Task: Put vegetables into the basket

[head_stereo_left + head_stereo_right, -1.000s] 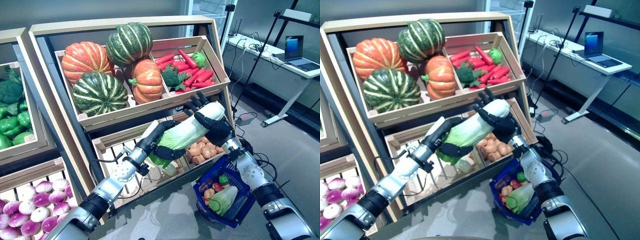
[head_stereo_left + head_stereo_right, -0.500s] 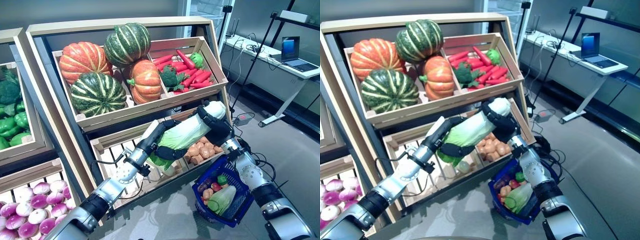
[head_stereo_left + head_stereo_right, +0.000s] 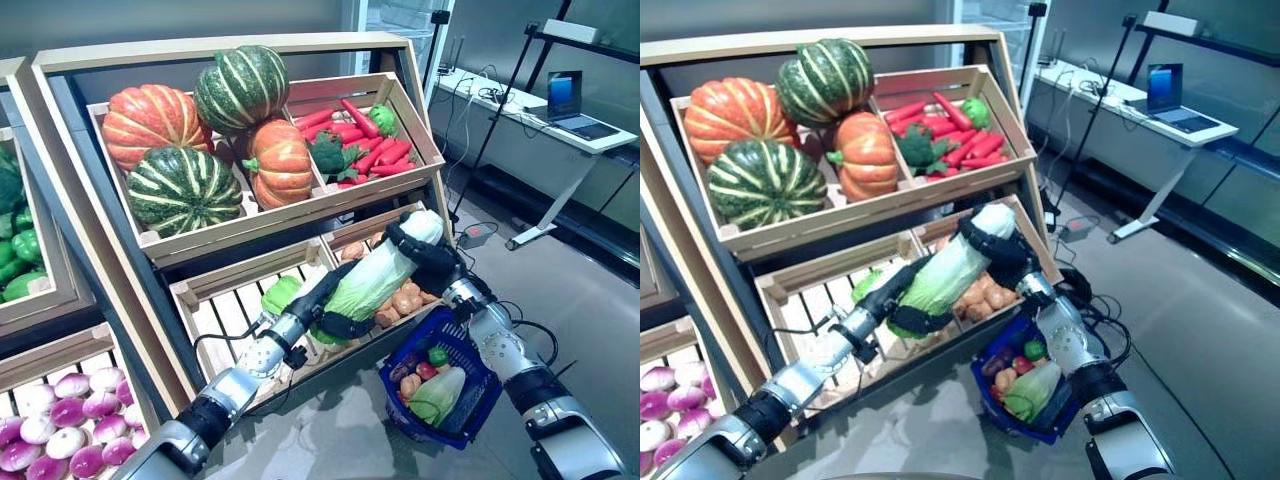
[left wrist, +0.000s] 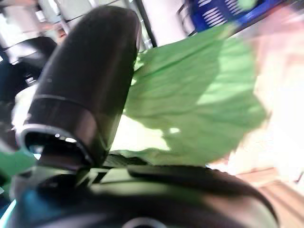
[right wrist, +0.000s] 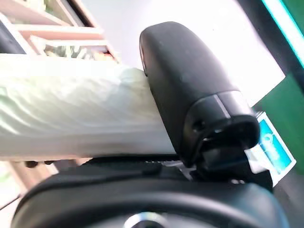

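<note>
Item: cabbage (image 3: 375,282), long, pale stalk end up, green leaves down; centre of the frame, held in the air in front of the lower crate (image 3: 232,292) of the wooden stand. Carried by both ends, as it is being passed from the left hand to the right.

Left hand (image 3: 335,325): fingers opening around the leafy lower end, letting go of it.

Right hand (image 3: 425,255): fingers wrapped over the white upper end, thumb pressed against the stalk in its wrist view.

Basket (image 3: 473,415): blue, lower right of the frame, standing on its own below the right forearm; already holds another pale cabbage and some small red, green and orange vegetables. The held cabbage is up and left of it, not yet inside.

Upper crate, top centre: pumpkins (image 3: 200,135), carrots (image 3: 375,155), broccoli (image 3: 328,155), untouched
</note>
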Controlling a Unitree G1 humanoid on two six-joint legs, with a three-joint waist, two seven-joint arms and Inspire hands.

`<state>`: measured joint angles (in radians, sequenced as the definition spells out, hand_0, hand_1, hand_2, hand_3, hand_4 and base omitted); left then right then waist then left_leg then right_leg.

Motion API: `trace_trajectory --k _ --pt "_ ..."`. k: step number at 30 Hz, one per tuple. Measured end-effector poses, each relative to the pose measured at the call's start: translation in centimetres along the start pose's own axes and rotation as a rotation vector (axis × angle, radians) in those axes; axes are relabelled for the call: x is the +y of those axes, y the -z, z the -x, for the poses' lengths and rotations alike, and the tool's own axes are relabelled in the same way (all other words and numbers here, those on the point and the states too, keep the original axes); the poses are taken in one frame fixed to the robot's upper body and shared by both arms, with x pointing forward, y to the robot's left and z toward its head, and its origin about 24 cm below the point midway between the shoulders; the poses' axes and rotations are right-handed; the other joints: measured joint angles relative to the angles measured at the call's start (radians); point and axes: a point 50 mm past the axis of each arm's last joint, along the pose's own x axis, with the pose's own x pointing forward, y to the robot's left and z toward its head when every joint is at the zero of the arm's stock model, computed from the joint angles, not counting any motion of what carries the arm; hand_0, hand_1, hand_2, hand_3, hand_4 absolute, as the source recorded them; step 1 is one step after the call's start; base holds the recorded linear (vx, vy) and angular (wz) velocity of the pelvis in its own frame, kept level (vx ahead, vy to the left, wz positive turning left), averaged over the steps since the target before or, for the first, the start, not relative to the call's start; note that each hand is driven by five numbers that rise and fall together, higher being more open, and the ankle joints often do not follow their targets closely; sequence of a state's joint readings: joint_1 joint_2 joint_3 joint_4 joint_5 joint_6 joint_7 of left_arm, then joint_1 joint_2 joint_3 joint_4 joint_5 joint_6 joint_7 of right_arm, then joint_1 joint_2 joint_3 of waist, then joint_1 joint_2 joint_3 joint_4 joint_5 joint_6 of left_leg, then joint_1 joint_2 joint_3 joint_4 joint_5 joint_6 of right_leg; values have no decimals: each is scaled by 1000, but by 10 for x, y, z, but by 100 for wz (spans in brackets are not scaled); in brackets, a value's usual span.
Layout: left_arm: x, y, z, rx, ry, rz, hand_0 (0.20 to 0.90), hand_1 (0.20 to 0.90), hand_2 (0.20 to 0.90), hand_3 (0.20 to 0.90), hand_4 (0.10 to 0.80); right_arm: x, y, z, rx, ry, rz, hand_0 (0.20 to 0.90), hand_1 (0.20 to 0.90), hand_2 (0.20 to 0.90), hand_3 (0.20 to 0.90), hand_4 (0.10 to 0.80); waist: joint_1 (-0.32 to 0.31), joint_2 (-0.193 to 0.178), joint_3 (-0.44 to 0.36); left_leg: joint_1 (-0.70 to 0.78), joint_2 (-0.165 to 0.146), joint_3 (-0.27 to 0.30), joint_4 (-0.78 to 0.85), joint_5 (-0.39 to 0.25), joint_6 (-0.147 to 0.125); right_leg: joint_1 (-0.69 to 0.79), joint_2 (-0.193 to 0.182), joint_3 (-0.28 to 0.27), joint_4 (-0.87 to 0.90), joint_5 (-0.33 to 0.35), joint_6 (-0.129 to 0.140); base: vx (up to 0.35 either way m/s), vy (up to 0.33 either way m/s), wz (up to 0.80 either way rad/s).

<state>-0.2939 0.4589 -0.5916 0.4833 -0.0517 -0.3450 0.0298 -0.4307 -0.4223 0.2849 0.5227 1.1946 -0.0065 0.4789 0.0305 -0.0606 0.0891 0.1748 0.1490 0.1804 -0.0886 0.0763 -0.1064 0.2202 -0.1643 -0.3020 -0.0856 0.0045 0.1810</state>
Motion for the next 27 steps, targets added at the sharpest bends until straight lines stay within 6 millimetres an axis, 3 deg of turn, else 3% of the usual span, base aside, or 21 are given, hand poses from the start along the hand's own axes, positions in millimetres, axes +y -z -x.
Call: trace_trajectory --k 5,9,14,18,21,27 --pt "-2 49 25 253 -26 -3 900 900 900 900 800 -29 -4 16 19 163 -1 300 300 300 300 400 -16 -5 -4 -4 6 19 0 -1 0 -14 5 20 -2 8 -4 44 -24 -13" --pt "4 74 46 384 -82 1 900 900 900 900 800 -65 -29 50 -39 376 11 300 300 300 300 400 -16 -4 -3 -4 7 21 0 -1 0 -15 6 22 -3 8 -3 36 -20 -1" --pt "34 95 69 513 -196 -66 900 900 900 900 800 -102 -48 98 -76 640 13 300 300 300 300 400 -21 -3 -2 -7 8 24 -1 -1 0 -19 7 25 -3 9 -4 24 -32 -1" --pt "50 104 81 575 -307 -82 900 900 900 900 800 -120 -48 127 -74 821 -13 300 300 300 300 400 -31 8 4 -11 7 24 -1 -1 0 -24 6 25 -3 10 -4 0 0 0" --pt "54 105 81 590 -337 -97 900 900 900 900 800 -125 -44 136 -63 893 -20 300 300 300 300 400 -38 23 12 -18 7 23 -1 0 -1 -35 6 25 -3 11 -4 -37 -6 0" --pt "81 79 44 477 -426 -222 900 900 900 900 800 -132 -51 137 -51 1074 26 300 300 300 300 400 -36 72 55 -107 7 16 0 27 5 -119 7 24 0 37 -11 -218 -14 1"
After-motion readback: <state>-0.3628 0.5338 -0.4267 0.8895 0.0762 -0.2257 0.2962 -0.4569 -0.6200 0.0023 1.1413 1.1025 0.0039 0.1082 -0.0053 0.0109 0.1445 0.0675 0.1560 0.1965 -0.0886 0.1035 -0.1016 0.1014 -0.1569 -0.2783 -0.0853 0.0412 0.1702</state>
